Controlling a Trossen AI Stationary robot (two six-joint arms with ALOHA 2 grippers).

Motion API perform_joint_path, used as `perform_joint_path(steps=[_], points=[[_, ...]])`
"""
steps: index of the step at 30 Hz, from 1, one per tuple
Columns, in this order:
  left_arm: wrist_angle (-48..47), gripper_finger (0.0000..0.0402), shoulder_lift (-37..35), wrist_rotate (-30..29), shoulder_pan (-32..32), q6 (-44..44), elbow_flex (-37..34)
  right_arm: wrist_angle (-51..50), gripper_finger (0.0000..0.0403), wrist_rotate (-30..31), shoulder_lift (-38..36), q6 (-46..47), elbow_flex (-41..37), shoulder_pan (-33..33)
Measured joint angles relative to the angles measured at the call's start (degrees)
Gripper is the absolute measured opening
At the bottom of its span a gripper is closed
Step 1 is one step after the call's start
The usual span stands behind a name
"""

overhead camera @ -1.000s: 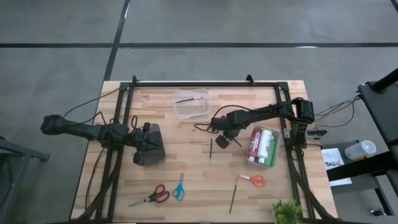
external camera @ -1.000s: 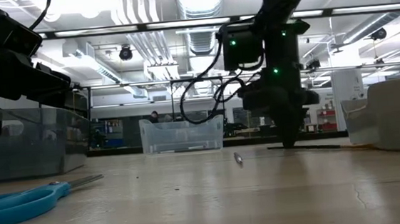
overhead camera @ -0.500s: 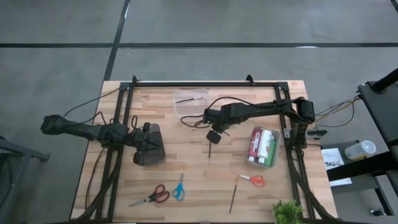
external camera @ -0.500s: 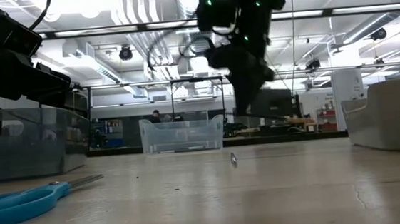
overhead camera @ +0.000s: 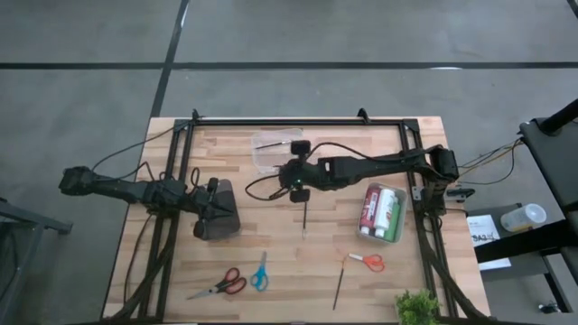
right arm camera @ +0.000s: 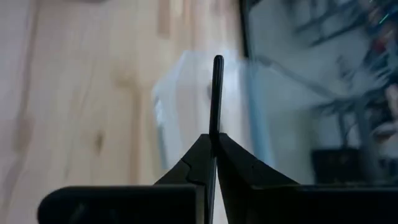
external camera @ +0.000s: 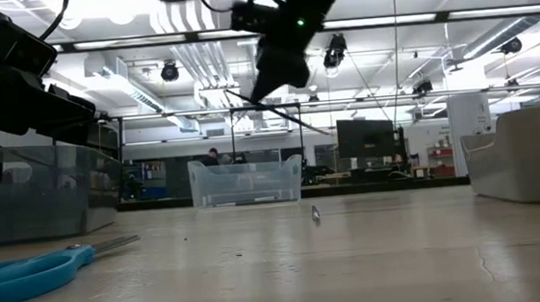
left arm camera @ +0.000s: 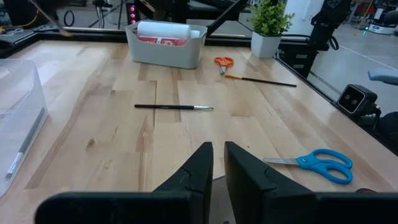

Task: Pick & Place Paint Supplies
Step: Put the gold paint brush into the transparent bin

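Note:
My right gripper (overhead camera: 294, 181) hangs above the table's middle, just near of the clear container (overhead camera: 276, 150), shut on a thin dark brush (right arm camera: 216, 93). In the low view that brush (external camera: 298, 120) slants down from the gripper (external camera: 276, 73), high over the table. Another brush (overhead camera: 305, 217) lies flat on the wood, and a third (overhead camera: 339, 283) lies near the front edge. Paint bottles (overhead camera: 382, 211) lie in a grey bin (overhead camera: 398, 226) at the right. My left gripper (left arm camera: 217, 163) rests at the table's left, its fingers a narrow gap apart around nothing. My right gripper pinches the brush's thin dark handle (right arm camera: 215, 132) between its two fingertips. A long stretch of the handle sticks out beyond the fingers toward the clear container. The brush is lifted clear of the table and slants downward.
The clear container (left arm camera: 18, 118) holds one brush lying along its bottom. Orange scissors (overhead camera: 368, 262) lie near the front right, with blue scissors (overhead camera: 260, 271) and a red pair (overhead camera: 222, 286) at the front left. A potted plant (overhead camera: 417, 307) stands at the front right corner.
My right gripper has risen well above the table and gone toward the far left, toward the clear container, rolling as it went. It stays shut on the brush, which has been lifted clear of the wood. The other brush stays flat on the table.

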Motion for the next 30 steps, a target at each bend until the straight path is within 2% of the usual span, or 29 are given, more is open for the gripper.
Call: perform_joint_path(steps=[8, 17, 26, 30], points=[[0.0, 0.0051, 0.0, 0.0, 0.0, 0.0, 0.0, 14.6, 0.0014, -0.3, 1.5, -9.8, -0.5, -3.2], [0.0, 0.0051, 0.0, 0.0, 0.0, 0.0, 0.0, 14.8, 0.0014, -0.7, 10.1, -18.1, 2.1, -7.1], [0.0, 0.0051, 0.0, 0.0, 0.0, 0.0, 0.0, 12.6, 0.0014, -1.1, 16.4, -17.7, 8.7, -8.9], [0.0, 0.0051, 0.0, 0.0, 0.0, 0.0, 0.0, 10.8, 0.0015, -3.7, 17.0, -13.6, 10.2, -9.1]])
